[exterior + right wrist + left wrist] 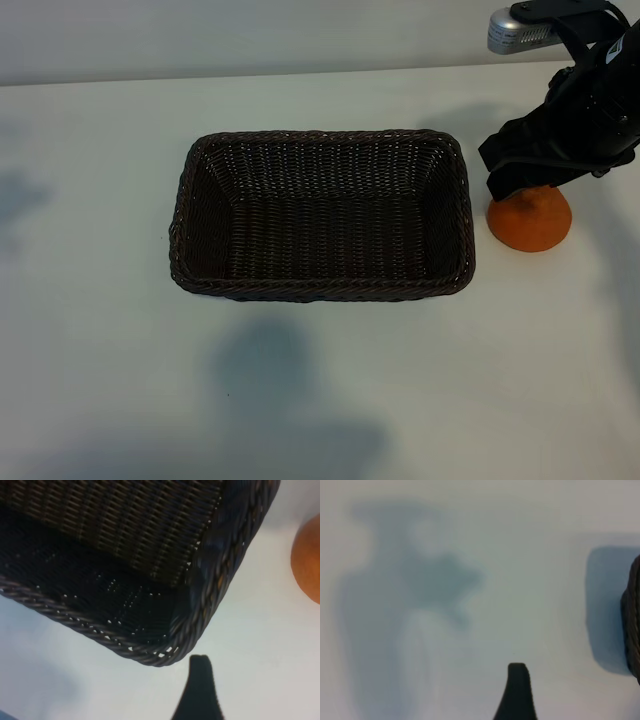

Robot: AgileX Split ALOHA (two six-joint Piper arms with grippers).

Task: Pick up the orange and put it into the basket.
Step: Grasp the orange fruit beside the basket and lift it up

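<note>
Orange (529, 223) just beside basket (322, 290) rim

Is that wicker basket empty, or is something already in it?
Empty: the basket shows only bare weave inside, and the orange sits on the table beside it.

A rounded corner of the dark brown woven basket (150, 565) filled most of the right wrist view, its braided rim (220, 590) curving round the corner and its sloping inner wall running down to the darker woven floor. The basket stood on the white table (260, 645). Part of the orange (307, 565) lay on the table beside that corner, apart from the rim, cut off by the frame's edge. One dark fingertip (200, 690) of the right gripper hung over bare table just outside the corner.
</note>
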